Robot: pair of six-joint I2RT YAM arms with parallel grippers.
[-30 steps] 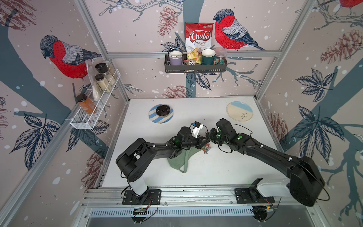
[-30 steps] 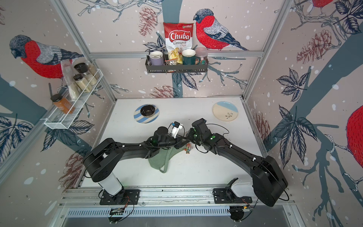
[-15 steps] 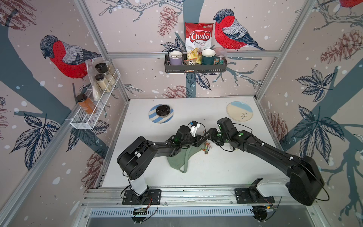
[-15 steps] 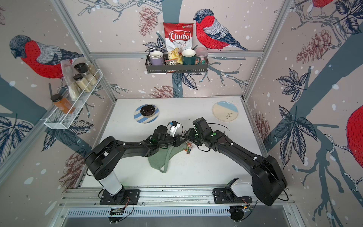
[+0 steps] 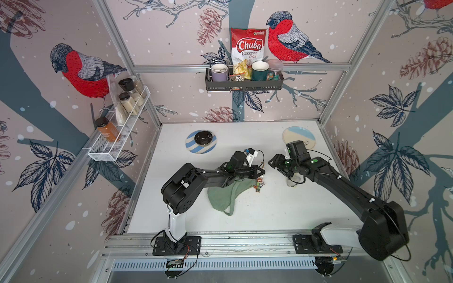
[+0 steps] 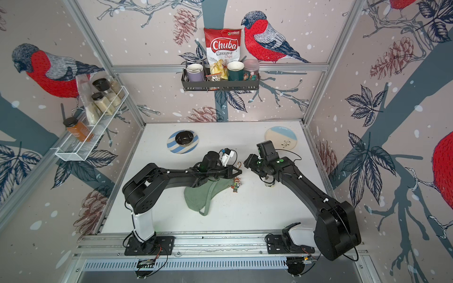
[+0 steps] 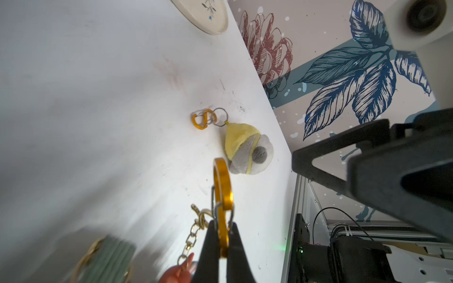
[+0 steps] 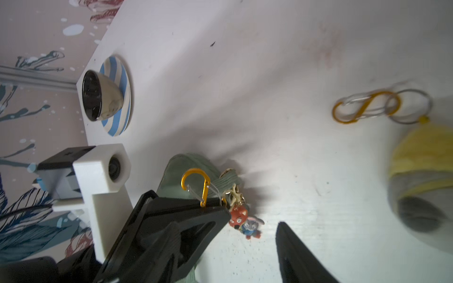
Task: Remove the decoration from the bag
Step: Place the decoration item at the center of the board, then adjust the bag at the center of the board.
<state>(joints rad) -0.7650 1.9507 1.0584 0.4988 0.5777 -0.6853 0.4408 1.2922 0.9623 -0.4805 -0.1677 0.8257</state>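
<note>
Though the right fingers (image 8: pixel 291 252) seem spread, empty, the left fingers (image 7: pixel 208 252) pinch the stiff gold carabiner (image 7: pixel 224 193), the surest hold, its light charm (image 5: pixel 258 184) dangling just below beside the limp bag (image 5: pixel 224 196).

Black arms (image 5: pixel 208 175); white bases (image 5: pixel 175 225); green dots (image 5: pixel 314 161).

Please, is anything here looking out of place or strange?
Yes. A yellow-grey plush keychain lies loose on the table, apart from the bag. The bag lies crumpled by the left claw, which pinches an orange carabiner with a fox charm dangling.
</note>
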